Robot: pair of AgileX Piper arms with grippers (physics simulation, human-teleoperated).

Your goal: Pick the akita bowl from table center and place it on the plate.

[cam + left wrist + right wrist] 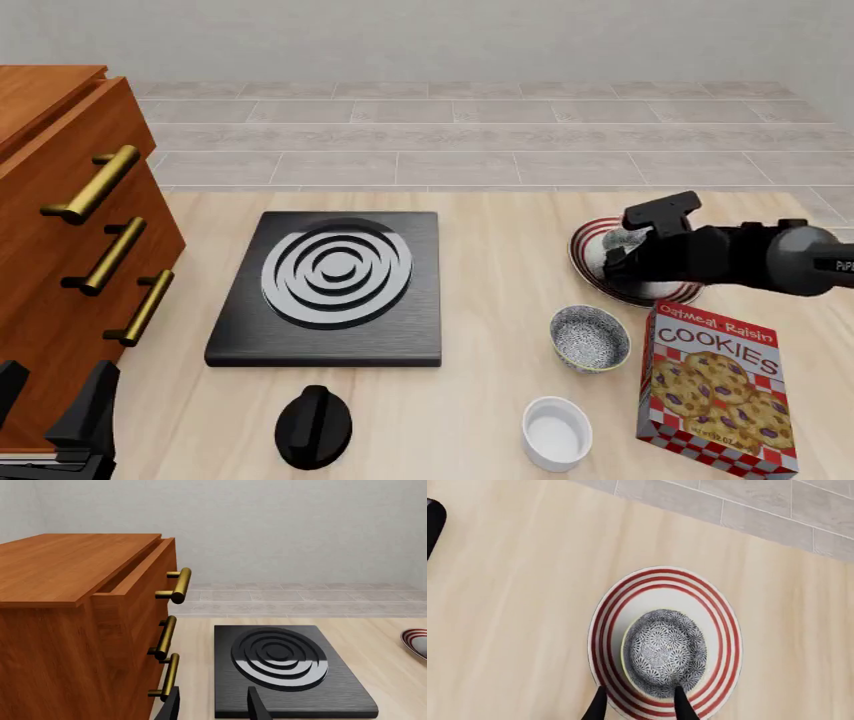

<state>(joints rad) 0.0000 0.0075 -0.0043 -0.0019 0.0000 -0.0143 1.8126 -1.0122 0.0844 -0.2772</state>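
The akita bowl [664,650], grey with a pale speckled inside, sits upright near the middle of the plate [602,630], a white plate with dark red rings. My right gripper [640,706] hangs above the bowl's near edge, open, its fingertips [598,705] holding nothing. From the front, the right arm covers most of the plate [583,262], and only a patch of the bowl [618,240] shows beside the right gripper [627,258]. My left gripper [54,425] is open at the near left by the cabinet, and its fingers [171,706] frame the stove's edge.
A twin grey speckled bowl [589,337] stands just in front of the plate. Near it are a white ramekin [557,432] and a cookies box [714,385]. The black stove [334,285], a black knob [314,425] and a wooden drawer cabinet [67,230] fill the left.
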